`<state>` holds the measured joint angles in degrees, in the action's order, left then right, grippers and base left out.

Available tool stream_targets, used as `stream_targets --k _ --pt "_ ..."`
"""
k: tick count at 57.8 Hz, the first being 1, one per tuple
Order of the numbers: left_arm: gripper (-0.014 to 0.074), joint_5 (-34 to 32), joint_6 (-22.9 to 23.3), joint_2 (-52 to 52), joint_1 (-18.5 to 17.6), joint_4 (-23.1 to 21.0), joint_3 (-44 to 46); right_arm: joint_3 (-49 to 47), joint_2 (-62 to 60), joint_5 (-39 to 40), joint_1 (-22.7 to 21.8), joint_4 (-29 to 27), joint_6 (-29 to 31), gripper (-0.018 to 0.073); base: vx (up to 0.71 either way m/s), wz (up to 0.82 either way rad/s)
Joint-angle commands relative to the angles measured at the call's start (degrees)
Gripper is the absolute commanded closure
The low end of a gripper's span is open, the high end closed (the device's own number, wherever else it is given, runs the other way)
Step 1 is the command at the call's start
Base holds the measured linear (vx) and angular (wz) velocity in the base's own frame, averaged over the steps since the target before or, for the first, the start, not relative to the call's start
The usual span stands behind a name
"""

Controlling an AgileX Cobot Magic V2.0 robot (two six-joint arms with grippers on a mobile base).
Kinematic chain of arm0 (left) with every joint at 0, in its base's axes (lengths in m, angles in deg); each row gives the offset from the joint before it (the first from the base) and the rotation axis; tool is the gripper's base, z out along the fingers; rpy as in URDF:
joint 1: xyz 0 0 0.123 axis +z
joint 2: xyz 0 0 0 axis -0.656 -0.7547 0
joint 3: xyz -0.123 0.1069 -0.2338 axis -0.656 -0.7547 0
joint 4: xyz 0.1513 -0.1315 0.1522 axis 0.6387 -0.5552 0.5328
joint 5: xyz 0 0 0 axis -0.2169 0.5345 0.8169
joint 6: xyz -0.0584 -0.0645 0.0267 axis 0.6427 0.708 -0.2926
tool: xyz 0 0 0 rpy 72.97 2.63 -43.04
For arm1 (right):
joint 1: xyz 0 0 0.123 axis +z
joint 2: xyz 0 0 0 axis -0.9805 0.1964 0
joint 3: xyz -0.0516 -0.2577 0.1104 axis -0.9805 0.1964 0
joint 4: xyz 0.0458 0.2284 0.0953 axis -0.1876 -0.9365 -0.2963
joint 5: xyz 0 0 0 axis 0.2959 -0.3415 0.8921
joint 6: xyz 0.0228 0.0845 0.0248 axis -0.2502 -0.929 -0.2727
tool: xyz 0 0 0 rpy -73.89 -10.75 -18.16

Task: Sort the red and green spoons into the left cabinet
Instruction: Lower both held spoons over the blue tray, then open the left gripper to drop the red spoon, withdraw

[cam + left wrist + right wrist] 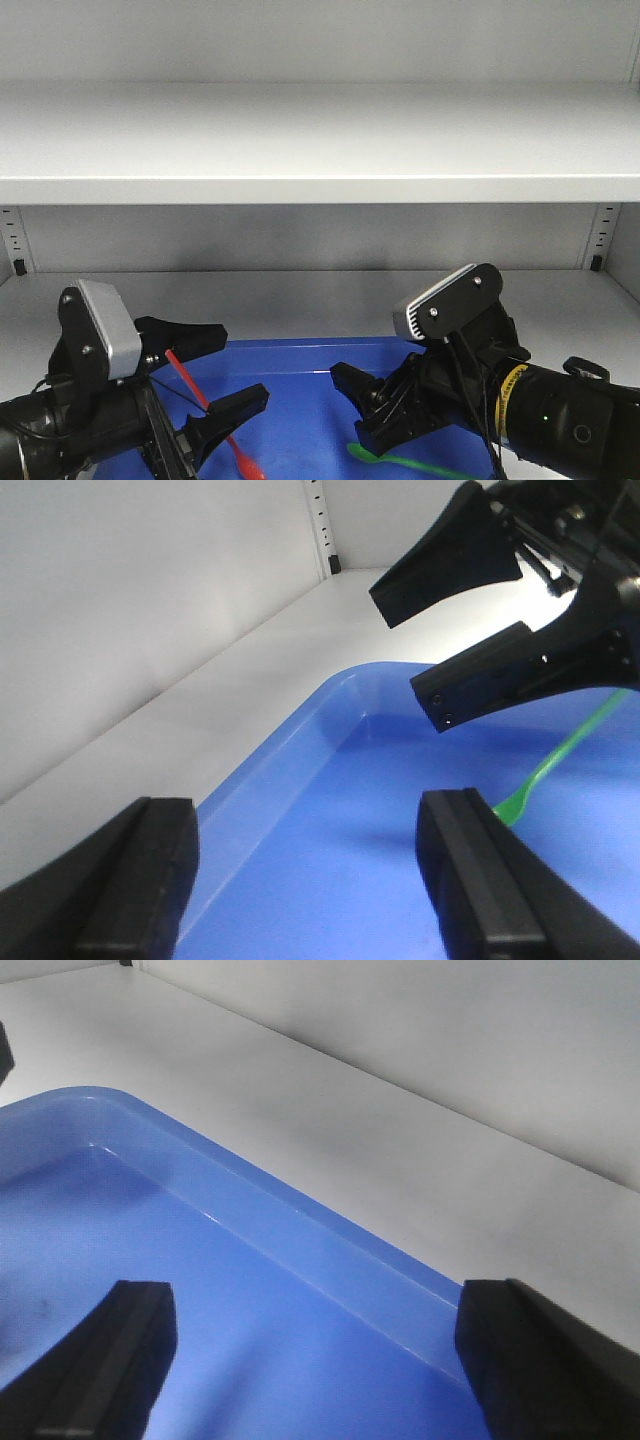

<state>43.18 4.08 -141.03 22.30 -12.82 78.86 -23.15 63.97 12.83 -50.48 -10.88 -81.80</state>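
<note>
Left gripper (215,375) spread, red spoon (210,408) between jaws, ungripped. Right gripper (375,405) spread, green spoon (415,462) just below, in blue tray (300,400). Likely light, slippery; pinch mid-handle.

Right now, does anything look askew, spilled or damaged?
Nothing stands out. The bright red plastic spoon is tilted up between the left gripper's jaws and the bright green plastic spoon lies flat in the blue plastic tray, both intact; both grippers are open.

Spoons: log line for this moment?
red spoon: tilted up between left claw's fingers | green spoon: in tray | left claw: open | right claw: open
</note>
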Motion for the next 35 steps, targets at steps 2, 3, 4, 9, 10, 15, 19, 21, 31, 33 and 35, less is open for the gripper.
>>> stream_targets --k 2,3,4,9,10,15,19,21,31,33,35 --pt "0.0034 -0.7 -0.4 1.7 -0.2 -4.2 2.1 -2.1 -1.5 3.0 -0.1 0.1 -0.2 -0.0035 0.0 0.0" --pt "0.0037 -0.3 -0.4 1.7 -0.2 -4.7 2.1 -2.1 -1.5 3.0 -0.1 0.1 -0.4 -0.0032 0.0 0.0" --pt "0.004 -0.1 -0.4 1.7 -0.2 -5.1 2.1 -2.1 -1.5 3.0 -0.1 0.1 -0.7 -0.0032 0.0 0.0" --pt "0.0062 0.3 0.3 1.7 -0.2 -12.7 2.1 -2.1 -1.5 3.0 -0.1 0.1 -1.2 -0.0029 0.0 0.0" --pt "0.0064 0.3 0.7 1.7 -0.2 -14.4 2.1 -2.1 -1.5 3.0 -0.1 0.1 -1.2 -0.0029 0.0 0.0" --pt "0.0083 -1.9 3.9 1.7 -0.2 -25.8 2.1 -2.1 -1.5 3.0 -0.1 0.1 -1.2 -0.0029 0.0 0.0" --pt "0.009 -3.9 4.1 1.7 -0.2 -31.0 2.1 -2.1 -1.5 3.0 -0.1 0.1 -1.1 -0.0029 0.0 0.0" --pt "0.0092 -4.7 4.1 1.7 -0.2 -31.9 2.1 -2.1 -1.5 3.0 -0.1 0.1 -1.1 -0.0029 0.0 0.0" --pt "0.0094 -5.7 4.1 1.7 -0.2 -31.6 2.1 -2.1 -1.5 2.8 -0.1 0.1 -1.1 -0.0029 0.0 0.0" --pt "0.0094 -5.6 4.1 1.7 -0.2 -31.6 2.1 -2.1 -1.5 2.9 -0.1 0.1 -1.1 -0.0029 0.0 0.0" --pt "0.0094 -5.4 4.1 1.7 -0.2 -31.6 2.1 -2.1 -1.5 2.9 -0.1 0.1 -1.1 -0.0029 0.0 0.0"
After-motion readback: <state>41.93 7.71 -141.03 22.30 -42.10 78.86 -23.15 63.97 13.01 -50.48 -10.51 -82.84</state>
